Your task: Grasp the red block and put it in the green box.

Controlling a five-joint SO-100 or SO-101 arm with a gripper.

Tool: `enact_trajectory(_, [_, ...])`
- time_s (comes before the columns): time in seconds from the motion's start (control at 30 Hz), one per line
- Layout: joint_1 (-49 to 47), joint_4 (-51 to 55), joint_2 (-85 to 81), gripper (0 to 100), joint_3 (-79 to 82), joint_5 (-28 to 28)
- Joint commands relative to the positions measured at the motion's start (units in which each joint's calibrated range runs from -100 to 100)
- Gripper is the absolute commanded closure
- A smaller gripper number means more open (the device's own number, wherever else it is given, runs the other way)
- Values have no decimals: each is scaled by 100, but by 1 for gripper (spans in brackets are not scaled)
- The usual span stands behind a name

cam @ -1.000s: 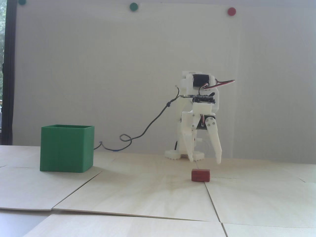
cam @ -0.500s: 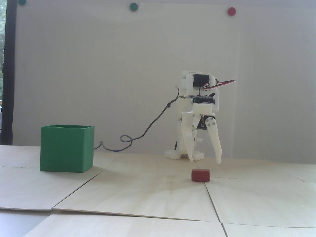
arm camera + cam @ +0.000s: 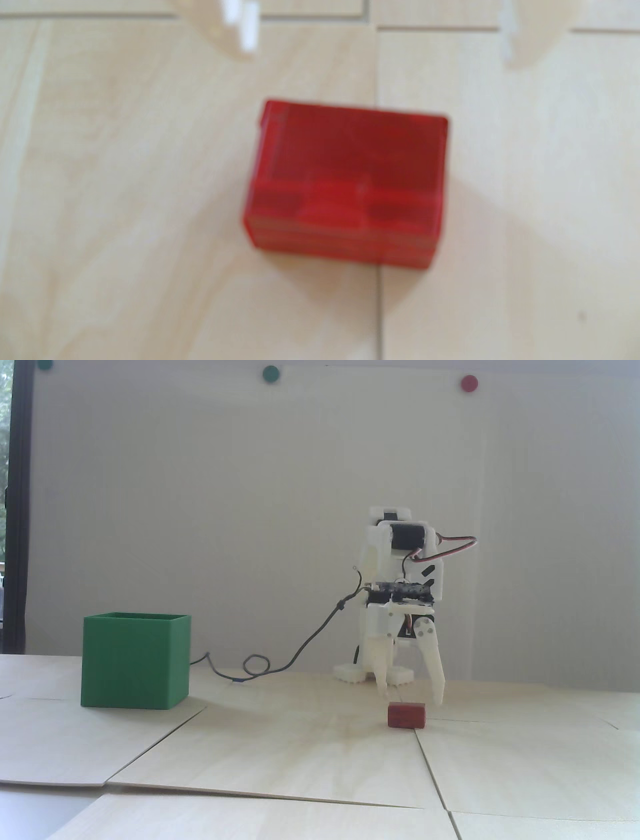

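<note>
The red block [image 3: 406,715] sat on the wooden table [image 3: 300,750], well right of the green box [image 3: 136,661] in the fixed view. The gripper [image 3: 412,699] had dropped since half a second before, part open, tips just above the block, holding nothing.

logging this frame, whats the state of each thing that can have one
gripper: part open, fingers pointing down, tips just above the block, holding nothing
block: flat on the table, untouched, lying across a seam between boards
box: upright, open on top, inside hidden from this angle
cable: slack, looped on the table behind the box
</note>
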Motion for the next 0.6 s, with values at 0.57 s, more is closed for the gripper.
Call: enact_trajectory(0.57, [116,583,480,75,-2230,12])
